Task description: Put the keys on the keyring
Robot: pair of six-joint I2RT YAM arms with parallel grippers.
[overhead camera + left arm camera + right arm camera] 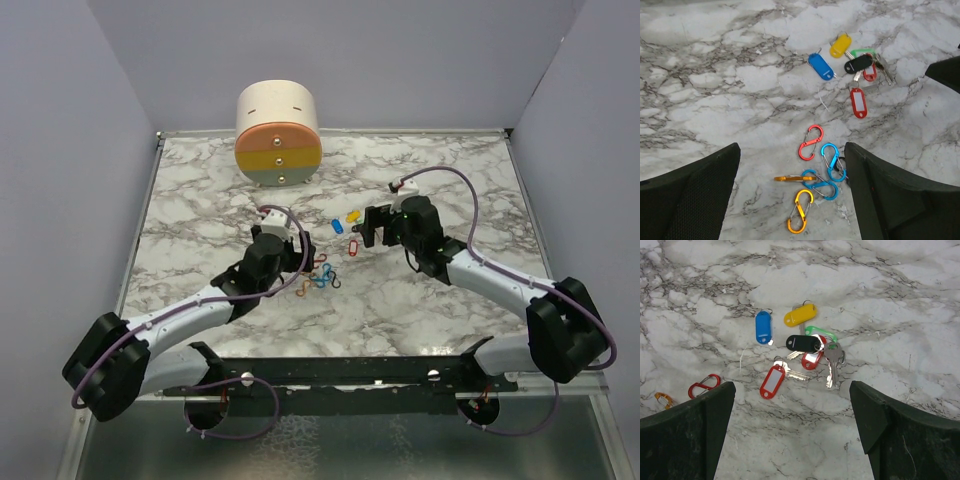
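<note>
Near edge: both arms' bases sat at the near edge of the marble table, and each arm reached inward toward the middle.
Clips: six S-shaped clips lay bunched just on the near side of the table's middle. The red clip lay by itself on the far side of the bunch. Two blue clips overlapped, an orange clip touched them, and a second orange clip lay nearest.
Left gripper: the left gripper hung above the clips with its fingers spread wide, gripping nothing.
Keys: the keys lay flat on the marble at about the table's middle, just beyond the clips, and neither gripper touched them.
Red tag: the red tag lay closest to the near edge, with a bare metal key beside it.
Cluster: a black tag, a green tag and a second red one overlapped in a heap with the silver blades.
Blue tag: the blue tag lay apart, toward the left edge.
Yellow tag: the yellow tag lay farthest, just beyond the heap.
Right gripper: the right gripper hovered just right of the keys, its fingers wide apart and empty.
Far edge: a cylinder stood at the far edge, left of centre, with its orange, yellow and grey banded face toward the arms.
</note>
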